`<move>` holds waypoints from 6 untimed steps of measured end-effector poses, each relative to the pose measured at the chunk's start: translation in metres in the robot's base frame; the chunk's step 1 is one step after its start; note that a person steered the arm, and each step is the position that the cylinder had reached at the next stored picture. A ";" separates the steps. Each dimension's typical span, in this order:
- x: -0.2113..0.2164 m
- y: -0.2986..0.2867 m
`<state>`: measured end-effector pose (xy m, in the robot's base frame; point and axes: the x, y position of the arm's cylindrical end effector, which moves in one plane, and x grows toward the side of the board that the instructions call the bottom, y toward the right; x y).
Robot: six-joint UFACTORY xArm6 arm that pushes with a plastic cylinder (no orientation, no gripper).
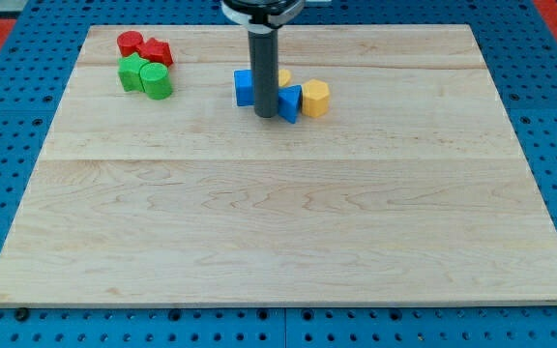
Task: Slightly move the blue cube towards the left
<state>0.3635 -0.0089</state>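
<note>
Bright, even overhead light, soft short shadows under the blocks, faint sheen on the pale wooden board (278, 222), image sharp at centre, slightly softer toward the far edge.

I see blue cube (245, 87) | flat on counter (278, 222) | touching my tip's (265, 115) left side | partly hidden by rod

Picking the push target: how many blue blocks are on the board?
2: a blue cube left of my tip, a blue block right of it. The rod may hide more.
</note>
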 end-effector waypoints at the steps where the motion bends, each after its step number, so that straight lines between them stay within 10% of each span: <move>1: -0.026 0.008; 6: -0.063 -0.042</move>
